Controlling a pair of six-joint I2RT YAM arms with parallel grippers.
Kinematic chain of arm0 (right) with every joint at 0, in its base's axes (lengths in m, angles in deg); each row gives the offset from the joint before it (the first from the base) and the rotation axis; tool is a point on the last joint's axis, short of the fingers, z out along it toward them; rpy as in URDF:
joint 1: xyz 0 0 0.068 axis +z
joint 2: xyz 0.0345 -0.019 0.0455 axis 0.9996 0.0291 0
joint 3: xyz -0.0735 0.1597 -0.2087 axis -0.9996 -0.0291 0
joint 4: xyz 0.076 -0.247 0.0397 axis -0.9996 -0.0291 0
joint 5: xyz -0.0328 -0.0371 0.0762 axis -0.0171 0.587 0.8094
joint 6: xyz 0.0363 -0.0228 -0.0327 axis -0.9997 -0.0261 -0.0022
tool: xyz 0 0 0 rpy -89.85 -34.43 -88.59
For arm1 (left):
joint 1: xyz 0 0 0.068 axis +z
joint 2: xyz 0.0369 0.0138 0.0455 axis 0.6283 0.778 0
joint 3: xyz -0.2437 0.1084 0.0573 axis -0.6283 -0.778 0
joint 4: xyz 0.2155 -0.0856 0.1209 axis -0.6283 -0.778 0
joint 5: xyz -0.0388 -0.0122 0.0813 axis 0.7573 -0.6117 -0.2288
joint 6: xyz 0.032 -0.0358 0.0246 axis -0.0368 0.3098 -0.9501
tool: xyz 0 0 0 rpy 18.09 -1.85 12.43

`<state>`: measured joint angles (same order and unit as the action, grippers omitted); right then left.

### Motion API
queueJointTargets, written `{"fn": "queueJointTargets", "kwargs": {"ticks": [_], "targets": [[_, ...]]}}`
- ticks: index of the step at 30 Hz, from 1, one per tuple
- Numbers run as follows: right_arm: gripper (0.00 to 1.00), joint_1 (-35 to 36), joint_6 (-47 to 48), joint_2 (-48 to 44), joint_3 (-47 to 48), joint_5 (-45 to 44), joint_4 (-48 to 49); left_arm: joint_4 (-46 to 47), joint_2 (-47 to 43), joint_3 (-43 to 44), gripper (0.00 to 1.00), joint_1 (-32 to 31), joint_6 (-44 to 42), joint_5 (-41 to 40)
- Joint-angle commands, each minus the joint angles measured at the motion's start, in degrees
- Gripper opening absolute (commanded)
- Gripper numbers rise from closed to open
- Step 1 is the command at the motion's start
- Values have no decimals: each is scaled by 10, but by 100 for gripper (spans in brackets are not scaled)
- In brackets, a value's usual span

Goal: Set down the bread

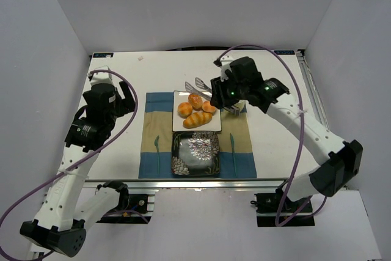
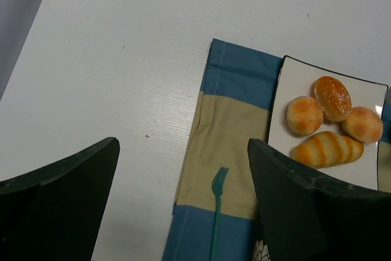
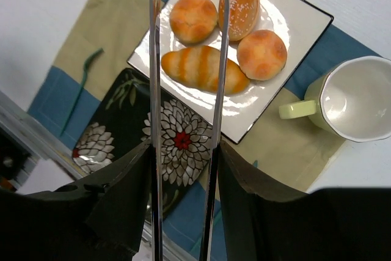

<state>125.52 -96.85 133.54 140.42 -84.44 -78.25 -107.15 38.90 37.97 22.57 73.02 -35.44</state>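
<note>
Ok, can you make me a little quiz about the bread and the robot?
1. How many bread pieces lie on the white plate?
2. True or false: the flowery plate already has bread on it.
3. What does the right gripper hold? A) a sponge B) tongs C) a brush

Key: 1. four; 2. false; 3. B

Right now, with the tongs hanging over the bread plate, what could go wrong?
The four rolls sit packed together on the white plate; the tongs in the right hand may catch two or shove a neighbour off.
The tongs are thin, smooth metal, so the long striped roll could slip once lifted.
The mug stands close beside the white plate; lowering the arm might knock it.
</note>
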Motion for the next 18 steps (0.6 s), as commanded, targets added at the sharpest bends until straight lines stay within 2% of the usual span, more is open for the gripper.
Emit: {"fn": "queueJointTargets", "kwargs": {"ticks": [1,8,18], "targets": [[50,11,30,17,-3,-37,35,17,-2,-10,97,-2,1,11],[50,13,49,75,-16,-82,81,25,-6,-13,97,-2,3,17],[51,13,56,151,1,-88,100,25,-11,-23,97,-1,8,20]]}}
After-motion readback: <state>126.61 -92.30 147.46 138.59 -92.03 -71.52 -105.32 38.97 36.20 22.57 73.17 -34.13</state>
